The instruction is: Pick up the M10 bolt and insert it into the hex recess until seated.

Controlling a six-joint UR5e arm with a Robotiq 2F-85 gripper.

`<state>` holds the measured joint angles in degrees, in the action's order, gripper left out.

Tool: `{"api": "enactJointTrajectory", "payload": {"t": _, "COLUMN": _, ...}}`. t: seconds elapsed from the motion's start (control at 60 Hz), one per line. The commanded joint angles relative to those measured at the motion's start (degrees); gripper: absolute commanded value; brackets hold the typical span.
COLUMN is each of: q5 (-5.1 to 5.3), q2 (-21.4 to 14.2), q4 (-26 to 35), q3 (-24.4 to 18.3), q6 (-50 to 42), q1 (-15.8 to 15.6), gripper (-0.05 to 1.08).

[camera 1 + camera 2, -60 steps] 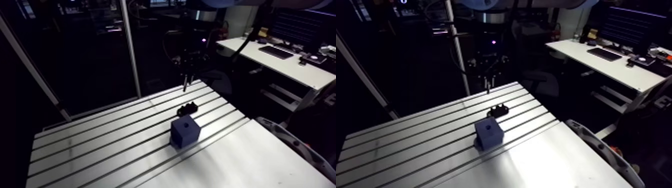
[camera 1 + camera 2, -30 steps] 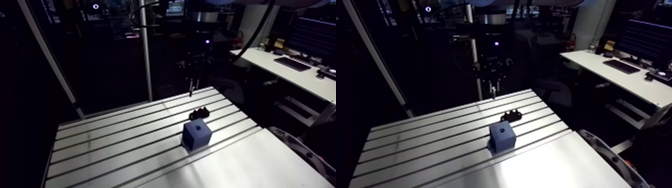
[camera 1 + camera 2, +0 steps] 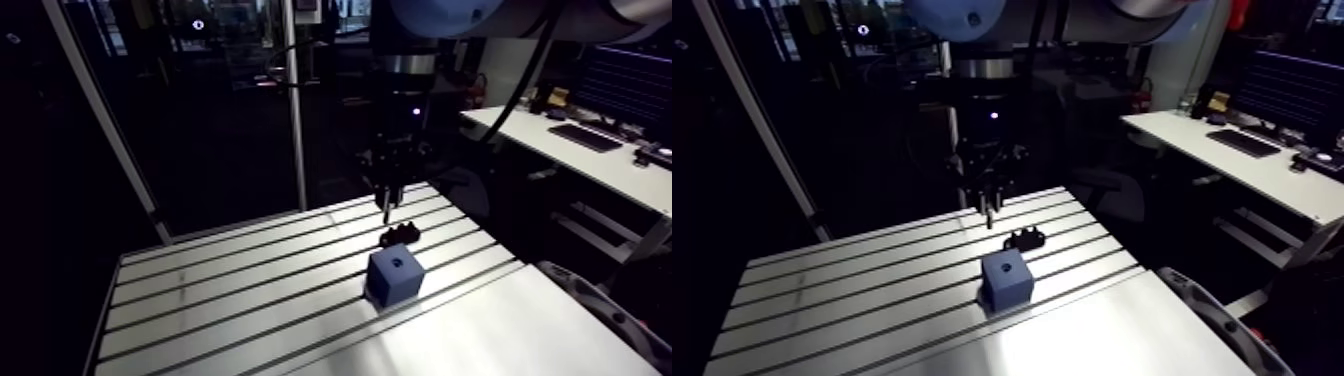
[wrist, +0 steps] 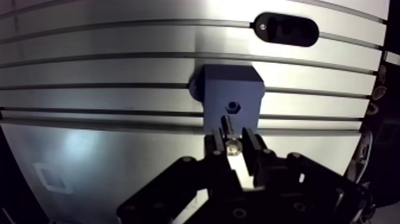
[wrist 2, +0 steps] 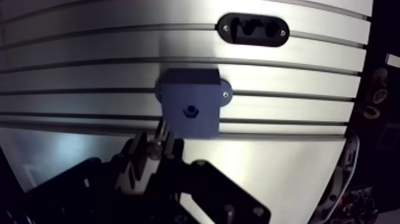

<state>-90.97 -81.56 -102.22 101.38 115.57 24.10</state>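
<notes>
A dark blue block (image 4: 231,98) stands on the slotted table (image 4: 89,65), with a small hex recess (image 4: 232,108) in its upper face. In the wrist view my gripper (image 4: 233,149) is shut on the M10 bolt (image 4: 227,136), whose shank sticks out past the fingertips toward the block. The bolt's tip lies just short of the recess, above the block's near edge. In the arm view the gripper (image 3: 388,205) hangs over the table behind the block (image 3: 393,277), with the bolt pointing down.
A black oval holder (image 4: 286,30) with shaped cut-outs lies on the table beyond the block, close under the gripper in the arm view (image 3: 400,236). The table's edge and dark hardware (image 4: 376,95) run along one side.
The arm camera has shifted, so the whole scene moved in view. The gripper with the bolt now hangs lower, nearer the black holder and the block.
</notes>
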Motion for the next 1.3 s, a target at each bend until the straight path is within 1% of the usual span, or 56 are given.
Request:
{"api": "enactJointTrajectory", "payload": {"t": 0.017, "q5": -0.38, "q2": -0.5, "q4": -2.5, "q3": 2.9, "q6": 0.0, "q1": 0.1, "gripper": 0.94}}
{"api": "enactJointTrajectory", "payload": {"t": 0.05, "q5": -0.31, "q2": -0.6, "q4": -5.6, "q3": 3.9, "q6": 0.0, "q1": 0.4, "gripper": 0.95}}
{"api": "enactJointTrajectory", "payload": {"t": 0.067, "q5": -0.31, "q2": -0.6, "q4": -5.6, "q3": 3.9, "q6": 0.0, "q1": 0.4, "gripper": 0.95}}
{"api": "enactJointTrajectory", "payload": {"t": 0.083, "q5": -0.45, "q2": -0.6, "q4": -7.0, "q3": 4.3, "q6": 0.1, "q1": 0.4, "gripper": 0.95}}
{"api": "enactJointTrajectory", "payload": {"t": 0.15, "q5": -0.48, "q2": -0.7, "q4": -9.1, "q3": 5.2, "q6": 0.1, "q1": 0.5, "gripper": 0.95}}
{"api": "enactJointTrajectory", "payload": {"t": 0.217, "q5": -0.48, "q2": -0.7, "q4": -9.9, "q3": 5.5, "q6": 0.2, "q1": 0.7, "gripper": 0.95}}
{"api": "enactJointTrajectory", "payload": {"t": 0.233, "q5": -0.33, "q2": -0.7, "q4": -10.0, "q3": 5.7, "q6": 0.2, "q1": 0.8, "gripper": 0.95}}
{"api": "enactJointTrajectory", "payload": {"t": 0.317, "q5": -0.31, "q2": -0.6, "q4": -10.0, "q3": 6.0, "q6": 0.3, "q1": 0.9, "gripper": 0.95}}
{"api": "enactJointTrajectory", "payload": {"t": 0.4, "q5": -0.04, "q2": -0.2, "q4": -10.0, "q3": 6.1, "q6": 0.3, "q1": 1.0, "gripper": 0.96}}
{"api": "enactJointTrajectory", "payload": {"t": 0.517, "q5": 0.13, "q2": -0.4, "q4": -10.0, "q3": 6.1, "q6": 0.3, "q1": 0.9, "gripper": 0.99}}
{"api": "enactJointTrajectory", "payload": {"t": 0.617, "q5": 0.13, "q2": -0.4, "q4": -10.0, "q3": 6.2, "q6": 0.6, "q1": 1.0, "gripper": 1.0}}
{"api": "enactJointTrajectory", "payload": {"t": 0.667, "q5": -0.1, "q2": -0.3, "q4": -10.0, "q3": 6.6, "q6": 0.7, "q1": 1.0, "gripper": 1.0}}
{"api": "enactJointTrajectory", "payload": {"t": 0.85, "q5": -0.13, "q2": -0.2, "q4": -10.1, "q3": 7.3, "q6": 1.0, "q1": 1.4, "gripper": 1.0}}
{"api": "enactJointTrajectory", "payload": {"t": 1.3, "q5": -0.39, "q2": -0.2, "q4": -10.5, "q3": 7.5, "q6": 1.1, "q1": 1.6, "gripper": 0.99}}
